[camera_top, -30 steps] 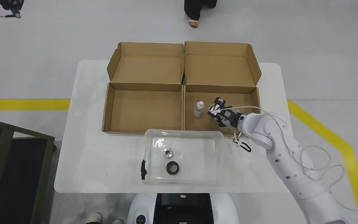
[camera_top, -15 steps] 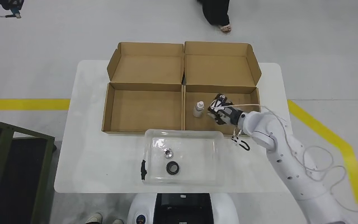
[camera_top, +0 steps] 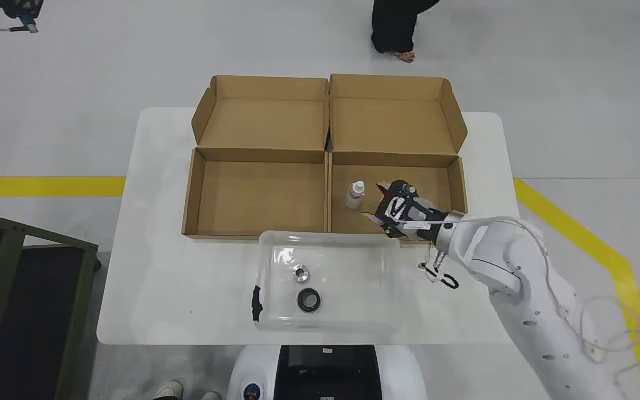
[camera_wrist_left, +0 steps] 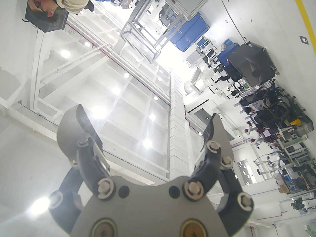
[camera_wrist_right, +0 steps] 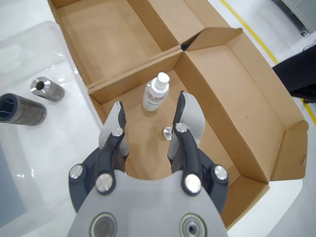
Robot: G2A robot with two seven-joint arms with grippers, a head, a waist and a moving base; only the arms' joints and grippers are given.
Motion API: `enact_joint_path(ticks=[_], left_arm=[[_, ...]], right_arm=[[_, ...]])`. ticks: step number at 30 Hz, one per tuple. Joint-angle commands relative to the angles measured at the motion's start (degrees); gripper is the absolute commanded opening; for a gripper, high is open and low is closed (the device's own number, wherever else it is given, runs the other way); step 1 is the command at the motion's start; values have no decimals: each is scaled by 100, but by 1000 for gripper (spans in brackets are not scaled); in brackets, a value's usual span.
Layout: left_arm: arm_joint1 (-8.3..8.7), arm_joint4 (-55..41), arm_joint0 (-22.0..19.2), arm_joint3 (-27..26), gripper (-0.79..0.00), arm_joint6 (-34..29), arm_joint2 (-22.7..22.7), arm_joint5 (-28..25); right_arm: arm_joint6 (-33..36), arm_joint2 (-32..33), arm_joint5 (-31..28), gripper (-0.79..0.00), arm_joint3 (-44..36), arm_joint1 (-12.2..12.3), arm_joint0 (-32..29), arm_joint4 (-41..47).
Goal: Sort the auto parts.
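right pincer [camera_wrist_right: 151, 99]: fingers apart, nothing between them; hangs over the near part of the right cardboard box [camera_top: 445, 178], close to the wall that faces the bin
left pincer [camera_wrist_left: 147, 112]: fingers wide apart, nothing held, pointing up at a ceiling
spray bottle [camera_wrist_right: 156, 92]: white cap, clear body, upright on the right box floor, near the wall shared with the left cardboard box [camera_top: 255, 195]
small silver part [camera_wrist_right: 167, 132]: round and flat-topped, on the right box floor near the spray bottle, under the right pincer; exact type can't be told
slotted metal cylinder [camera_wrist_right: 47, 88]: upright in the clear plastic bin [camera_top: 370, 290]
dark metal sleeve [camera_wrist_right: 22, 112]: hollow, upright in the same bin, near the slotted cylinder but apart from it
boxes: side by side, walls touching, lids folded back flat
bin: on the white tabletop [camera_top: 160, 260], just beside the boxes' near walls, on the robot's side
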Motion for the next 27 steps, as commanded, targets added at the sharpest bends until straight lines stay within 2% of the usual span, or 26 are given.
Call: enact_joint_path(ticks=[1, 4, 10, 15, 21, 24, 27], left_arm=[[0, 0, 0, 0, 0, -1, 0, 0], [0, 0, 0, 0, 0, -1, 0, 0], [0, 0, 0, 0, 0, -1, 0, 0], [0, 0, 0, 0, 0, -1, 0, 0], [0, 0, 0, 0, 0, -1, 0, 0], [0, 0, 0, 0, 0, -1, 0, 0], [0, 0, 0, 0, 0, -1, 0, 0]], right_arm=[[2, 10, -59, -379, -259, 13, -134, 90], [-3, 17, -184, -354, -619, 35, -319, 156], [-11, -160, -652, -228, -1023, 78, -646, 38], [-37, -433, -881, -234, -1129, 95, -865, -176], [-161, -696, -852, -252, -1021, 96, -1043, -391], [-183, -841, -917, -243, -873, 91, -1010, -576], [-236, -982, -988, -274, -712, 81, -912, -758]])
